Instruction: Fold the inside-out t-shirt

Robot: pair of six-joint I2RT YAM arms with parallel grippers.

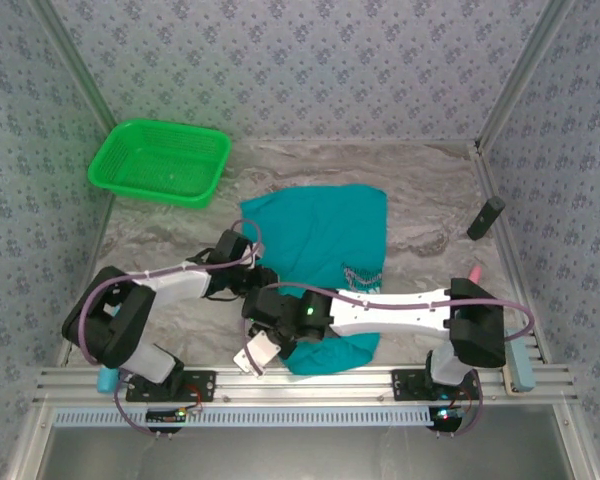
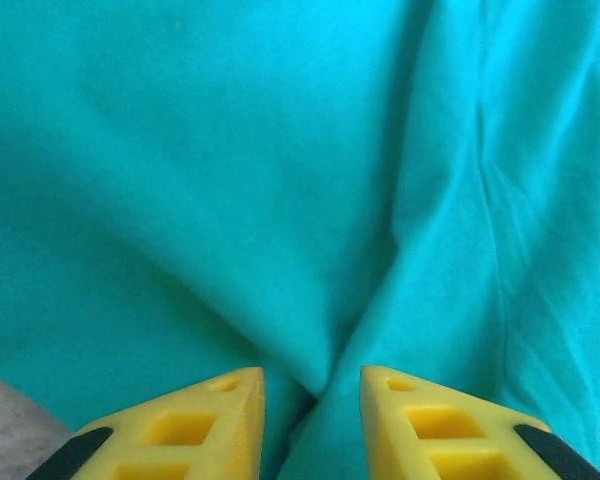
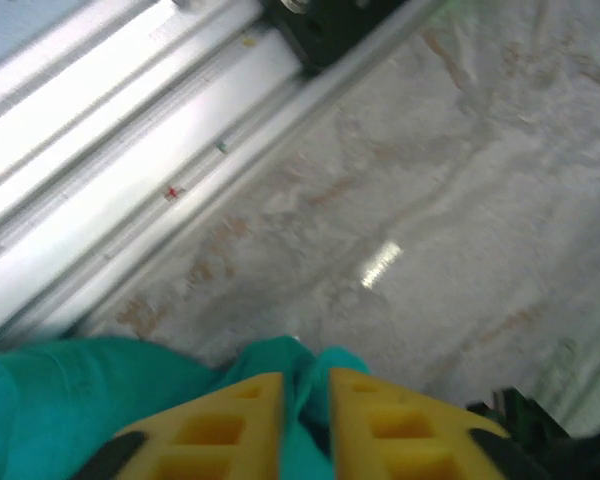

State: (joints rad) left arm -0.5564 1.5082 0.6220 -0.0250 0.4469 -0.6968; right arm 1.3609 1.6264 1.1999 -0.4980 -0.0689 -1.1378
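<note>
The shirt [image 1: 325,230] lies mid-table, spread flat at the far end and bunched at the near end under your right arm. Your left pincer [image 1: 252,283] sits at its left edge. Your right pincer [image 1: 260,350] reaches across to the near-left corner, close beside the left one.

Both look part open at the cloth. I judge you are taking hold of an edge to carry it over. Once both have closed on it, lift both pincers together and level, and draw them gently apart so the hem between them goes taut. Then sweep across toward the lettering [image 1: 362,272] and lay the cloth down before you let go. With the arms this close, watch that the wrists do not knock.

The overhead view gives the shirt's outline, the basket [image 1: 160,160] well off to the far left, and how the arms cross, but the jaws are too small there to judge. The left wrist view shows creases running into the gap between its fingers [image 2: 220,420], a fold not yet pinched. The right wrist view shows a small tuft between its fingers [image 3: 230,415], with bare table [image 3: 430,200] and the rail [image 3: 130,150] beyond, so any hold there may be thin.
</note>
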